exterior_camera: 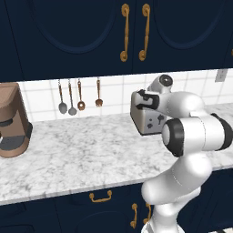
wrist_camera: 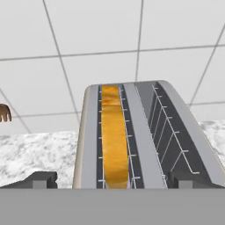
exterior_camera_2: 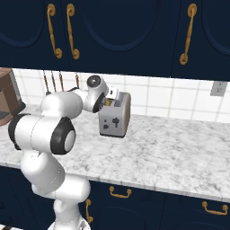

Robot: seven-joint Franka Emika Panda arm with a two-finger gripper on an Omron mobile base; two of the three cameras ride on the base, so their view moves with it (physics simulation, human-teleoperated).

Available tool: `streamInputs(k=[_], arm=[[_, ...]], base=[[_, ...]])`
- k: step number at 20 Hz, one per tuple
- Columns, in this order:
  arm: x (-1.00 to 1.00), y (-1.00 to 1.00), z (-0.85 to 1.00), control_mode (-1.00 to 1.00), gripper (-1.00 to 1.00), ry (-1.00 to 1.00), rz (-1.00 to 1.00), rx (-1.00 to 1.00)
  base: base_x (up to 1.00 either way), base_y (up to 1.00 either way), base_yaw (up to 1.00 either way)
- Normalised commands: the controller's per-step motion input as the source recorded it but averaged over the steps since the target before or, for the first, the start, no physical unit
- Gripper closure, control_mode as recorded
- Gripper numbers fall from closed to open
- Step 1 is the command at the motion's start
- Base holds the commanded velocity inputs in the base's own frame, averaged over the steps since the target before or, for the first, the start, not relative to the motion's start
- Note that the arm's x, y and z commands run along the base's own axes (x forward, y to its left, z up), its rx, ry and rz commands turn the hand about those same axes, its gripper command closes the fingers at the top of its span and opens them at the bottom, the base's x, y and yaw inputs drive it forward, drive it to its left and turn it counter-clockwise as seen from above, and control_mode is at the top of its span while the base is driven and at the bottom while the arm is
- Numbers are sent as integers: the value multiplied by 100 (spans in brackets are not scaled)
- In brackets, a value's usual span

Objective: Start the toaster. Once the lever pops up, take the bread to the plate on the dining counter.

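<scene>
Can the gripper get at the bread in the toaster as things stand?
Probably yes. The gripper is open and hangs just over the toaster, with the bread standing edge-up in one slot and nothing above it. The other slot is empty.

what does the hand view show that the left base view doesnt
Hand view alone: the bread standing in the left slot of the toaster, the empty right slot with its wire guides, and the open tool with a tip on each side of the bread.

Left base view alone: the brown coffee machine, three of the four utensils hanging on the tiled wall, the navy cabinets with gold handles, and the toaster's narrow face with its dark controls.

Both: the toaster, one of the utensils, the marble worktop and the white wall tiles.
</scene>
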Motion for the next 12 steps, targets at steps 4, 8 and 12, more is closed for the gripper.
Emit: streamInputs(k=[4,8,12], arm=[[10,0,-10,-100,-100,0,0,0],[15,0,-9,-100,-100,0,0,0],[18,0,-10,-100,-100,0,0,0]], base=[[0,0,0],[0,0,0],[0,0,0]])
